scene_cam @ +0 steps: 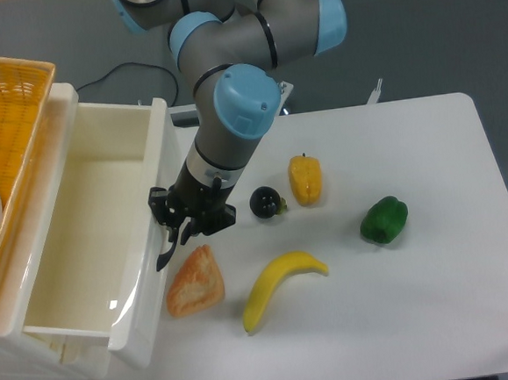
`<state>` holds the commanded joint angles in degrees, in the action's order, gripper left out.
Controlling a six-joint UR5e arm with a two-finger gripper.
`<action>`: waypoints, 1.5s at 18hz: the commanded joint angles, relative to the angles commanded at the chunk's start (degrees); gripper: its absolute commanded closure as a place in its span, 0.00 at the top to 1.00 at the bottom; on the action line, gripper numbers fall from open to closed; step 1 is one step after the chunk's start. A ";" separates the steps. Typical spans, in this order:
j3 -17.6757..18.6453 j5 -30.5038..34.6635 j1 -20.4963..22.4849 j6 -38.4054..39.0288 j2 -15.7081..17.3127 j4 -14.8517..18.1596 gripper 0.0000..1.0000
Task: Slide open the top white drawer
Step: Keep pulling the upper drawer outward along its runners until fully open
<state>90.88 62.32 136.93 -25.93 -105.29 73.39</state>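
Note:
The top white drawer stands pulled far out over the table's left part, its empty inside showing. Its front panel runs down the drawer's right side. My gripper sits right against that front panel, fingers pointing down at the black handle. The fingers look closed around the handle, which is mostly hidden by them. The lower white drawer is hidden beneath the top one.
A yellow wicker basket sits on top of the cabinet at far left. On the table lie a bread piece just right of the drawer front, a banana, a dark round fruit, a yellow pepper and a green pepper.

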 joint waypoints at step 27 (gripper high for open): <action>-1.14 -0.18 2.90 -0.62 -0.53 0.00 0.26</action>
<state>89.74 62.14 139.83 -26.54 -105.82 73.39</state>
